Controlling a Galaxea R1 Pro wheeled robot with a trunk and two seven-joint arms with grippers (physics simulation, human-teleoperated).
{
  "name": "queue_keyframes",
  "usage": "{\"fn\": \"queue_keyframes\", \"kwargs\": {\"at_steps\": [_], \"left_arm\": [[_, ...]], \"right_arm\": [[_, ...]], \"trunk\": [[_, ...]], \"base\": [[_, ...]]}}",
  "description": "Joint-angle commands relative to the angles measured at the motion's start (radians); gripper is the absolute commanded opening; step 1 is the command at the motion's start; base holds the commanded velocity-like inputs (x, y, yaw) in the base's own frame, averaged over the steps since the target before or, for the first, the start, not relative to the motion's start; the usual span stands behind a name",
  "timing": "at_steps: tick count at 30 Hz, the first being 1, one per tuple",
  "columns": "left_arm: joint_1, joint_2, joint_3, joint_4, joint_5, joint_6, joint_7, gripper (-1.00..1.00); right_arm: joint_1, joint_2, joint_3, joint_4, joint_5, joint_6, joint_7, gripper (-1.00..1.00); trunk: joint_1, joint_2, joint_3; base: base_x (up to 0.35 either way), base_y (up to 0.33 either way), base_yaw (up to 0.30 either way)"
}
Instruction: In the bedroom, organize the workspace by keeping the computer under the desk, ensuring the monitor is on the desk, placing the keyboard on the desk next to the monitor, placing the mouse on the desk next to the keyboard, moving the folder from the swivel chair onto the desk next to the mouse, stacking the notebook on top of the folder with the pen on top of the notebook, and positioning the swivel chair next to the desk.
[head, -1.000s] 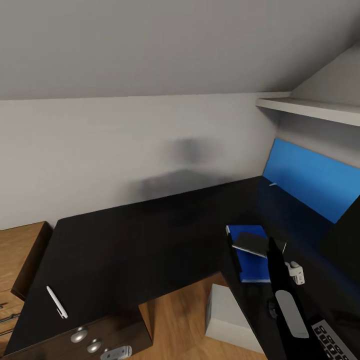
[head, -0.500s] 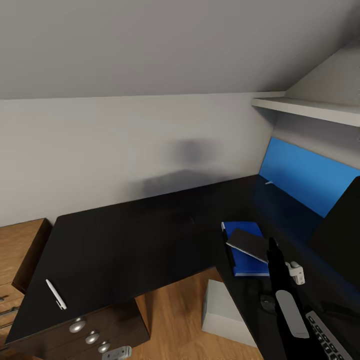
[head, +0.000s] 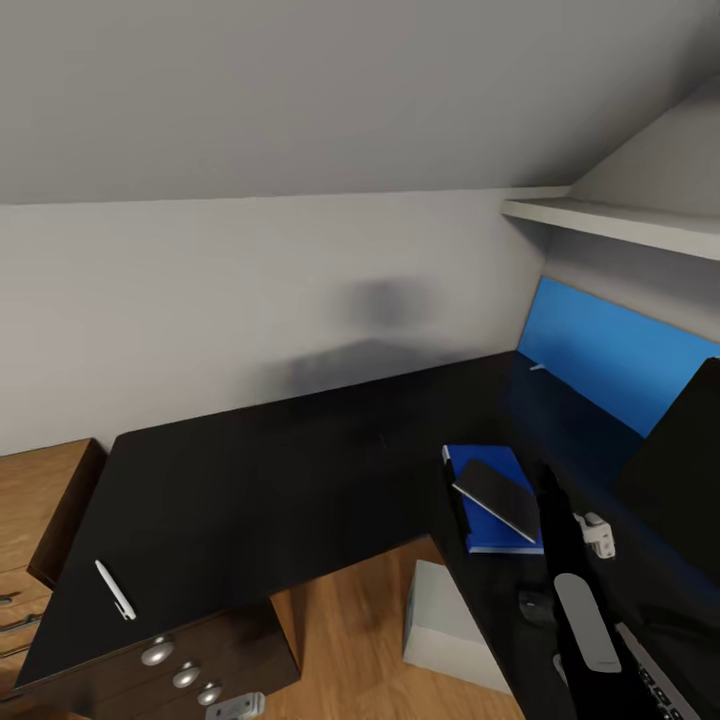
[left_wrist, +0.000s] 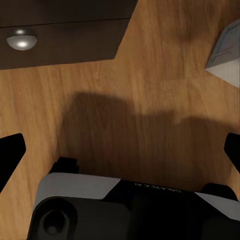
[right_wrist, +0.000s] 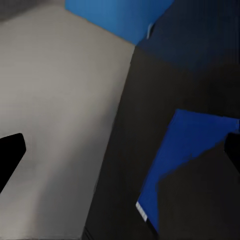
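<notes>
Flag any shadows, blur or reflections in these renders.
Head view: soft grey shadow smudge on the white wall; blue wall panel tints the glossy desk. Left wrist view: crisp, with a dark arm shadow on the wood floor. Right wrist view: soft, edges blurred around the folder.

The keyboard (head: 655, 680) is running off the picture's corner beside the monitor (head: 680, 470), itself cut by the edge; the right arm (head: 580, 610) is hiding part of the mouse (head: 532, 603); the computer (head: 450, 625) is lying partly under the desk (head: 260, 480)

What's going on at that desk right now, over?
Both grippers open, empty. Thin grey notebook lies on flat blue folder. White pen still far off on long black desk. Nothing blocking.
</notes>
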Motion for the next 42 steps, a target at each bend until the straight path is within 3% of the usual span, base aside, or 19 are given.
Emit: {"fn": "queue_keyframes", "kwargs": {"at_steps": [1,3,7,9,10,14,18,22,27,30,32,36,42], "left_arm": [[0.0,0.001,-0.004,-0.003,0.011,0.002,0.01,1.0],[0.0,0.002,-0.004,-0.001,0.011,0.002,0.01,1.0],[0.0,0.002,-0.004,0.009,0.011,0.001,0.01,1.0],[0.0,0.002,-0.004,0.011,0.01,0.001,0.011,1.0],[0.0,0.001,-0.004,0.012,0.009,0.001,0.011,1.0],[0.0,0.0,-0.004,0.013,0.009,0.001,0.011,1.0],[0.0,0.0,-0.004,0.013,0.008,0.001,0.01,1.0],[0.0,0.001,-0.004,0.013,0.008,0.001,0.01,1.0],[0.0,0.002,-0.004,0.013,0.007,0.001,0.01,1.0],[0.0,0.002,-0.004,0.013,0.006,0.001,0.01,1.0],[0.0,0.002,-0.003,0.013,0.006,0.001,0.01,1.0],[0.0,0.002,-0.003,0.013,0.006,0.001,0.01,1.0],[0.0,0.002,-0.002,0.013,0.006,0.001,0.01,1.0]], "right_arm": [[0.0,0.002,0.007,-0.013,0.014,0.005,0.001,1.0],[0.001,0.004,0.025,-0.038,0.081,0.06,-0.051,1.0],[0.001,0.002,0.035,-0.103,0.11,0.281,-0.178,1.0],[0.002,-0.005,0.04,-0.177,0.139,0.514,-0.28,1.0],[0.002,-0.006,0.047,-0.247,0.184,0.683,-0.382,1.0],[0.002,-0.005,0.098,-0.374,0.275,0.89,-0.607,1.0],[0.003,-0.002,0.136,-0.413,0.296,0.939,-0.666,1.0],[0.003,0.002,0.141,-0.42,0.298,0.948,-0.673,1.0],[0.003,0.004,0.159,-0.421,0.301,0.947,-0.675,1.0],[0.003,0.0,0.301,-0.417,0.321,0.944,-0.68,1.0],[0.003,0.0,0.373,-0.414,0.352,0.942,-0.686,1.0],[0.003,0.003,0.435,-0.388,0.421,0.935,-0.696,1.0],[0.003,0.003,0.554,-0.377,0.469,0.914,-0.716,1.0]], "trunk": [[-0.004,0.007,0.002],[-0.011,0.021,0.009],[-0.027,0.049,0.021],[-0.034,0.063,0.027],[-0.038,0.07,0.031],[-0.054,0.098,0.043],[-0.069,0.126,0.056],[-0.084,0.154,0.068],[-0.084,0.154,0.068],[-0.084,0.154,0.067],[-0.084,0.154,0.066],[-0.084,0.154,0.062],[-0.084,0.154,0.057]], "base": [[0.0,0.0,0.0],[0.0,0.0,0.0],[0.0,0.0,0.0],[0.0,0.0,0.0],[0.0,0.0,0.0],[0.0,0.0,0.0],[0.0,0.0,0.0],[0.0,0.0,0.0],[0.0,0.0,0.121],[0.0,0.0,0.245],[0.0,0.0,0.252],[0.0,0.0,0.252],[0.0,0.0,0.251]]}}
